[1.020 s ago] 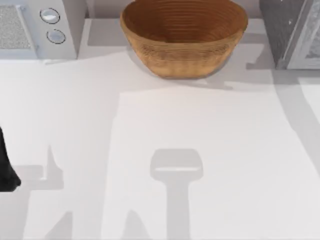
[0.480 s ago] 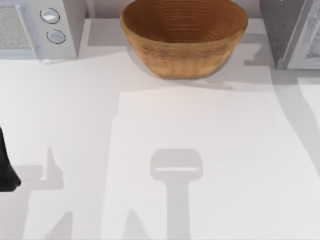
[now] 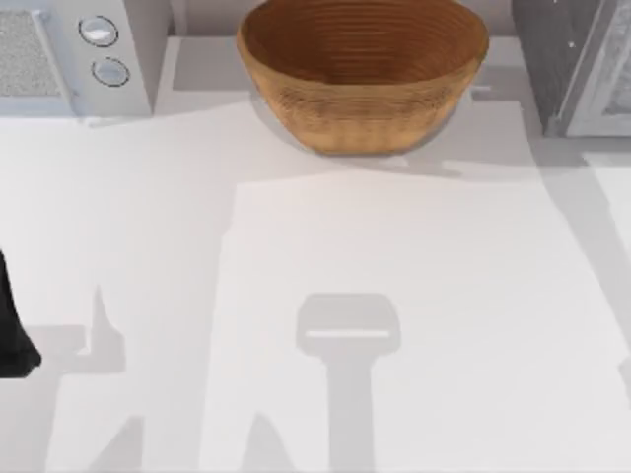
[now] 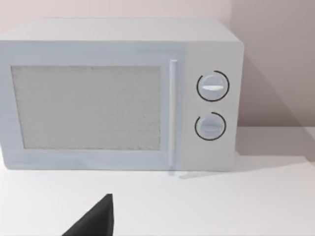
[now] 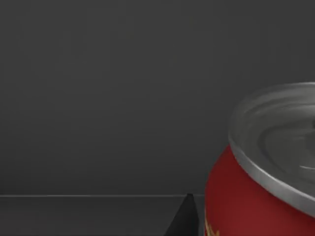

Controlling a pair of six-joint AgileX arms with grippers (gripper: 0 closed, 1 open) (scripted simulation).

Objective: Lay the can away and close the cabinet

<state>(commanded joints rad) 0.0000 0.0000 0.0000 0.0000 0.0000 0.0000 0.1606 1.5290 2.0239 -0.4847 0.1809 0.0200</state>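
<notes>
White tabletop [image 3: 315, 256] spans the top view, with a pale wall behind it. At the far left stands a white microwave [image 3: 74, 54] with two round knobs; a woven bowl [image 3: 363, 74] sits at the far centre; the cabinet [image 3: 572, 64], a grey speckled box with a lighter framed door panel, occupies the far right corner. The door panel appears angled outward from the box, so we judge the cabinet to be open, though the opening itself lies beyond what the top view lets us confirm. In the right wrist view, the can [image 5: 261, 172] appears very close to the camera, red-bodied with a silver top, against a dark grey wall and floor that we take to be the cabinet interior. We therefore judge that our right arm has the can inside the cabinet, or at its threshold. A dark wedge [image 5: 184, 216] beside the can may be a fingertip of the right gripper, but we cannot tell whether that gripper is spread or clamped on the can, nor whether the can rests on the cabinet floor. Our left arm is parked at the left edge of the table [image 3: 12, 325], facing the microwave; one dark fingertip [image 4: 96, 221] enters the left wrist view, and its pincer state cannot be determined either. Remaining work, as we assess it: confirm the can is set down, withdraw the right arm, then close the door.
</notes>
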